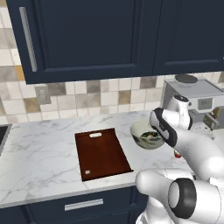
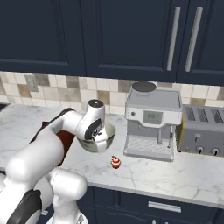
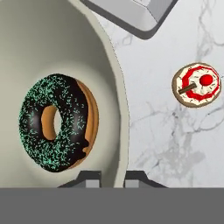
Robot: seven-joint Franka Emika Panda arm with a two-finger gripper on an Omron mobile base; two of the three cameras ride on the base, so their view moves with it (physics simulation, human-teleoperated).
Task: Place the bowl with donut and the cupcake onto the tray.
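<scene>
Tray point(image 1: 103, 154) sits bare on the counter, nothing delivered. Bowl point(image 3: 87, 65) with donut point(image 3: 59, 122) is right of it, my gripper point(image 3: 113, 178) pinched tight on its rim. Cupcake point(image 3: 197, 85) waits beside it.

Even, bright rendered light, soft shadows on the marble counter point(image 1: 43, 148), slightly coarse pictures, no glare.

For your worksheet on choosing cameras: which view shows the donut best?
The hand view: the donut lies large and close inside the bowl, icing and sprinkles plain. The left base view gives a small dark glimpse of it in the bowl, beside the arm. In the right base view, my gripper hides it.
</scene>
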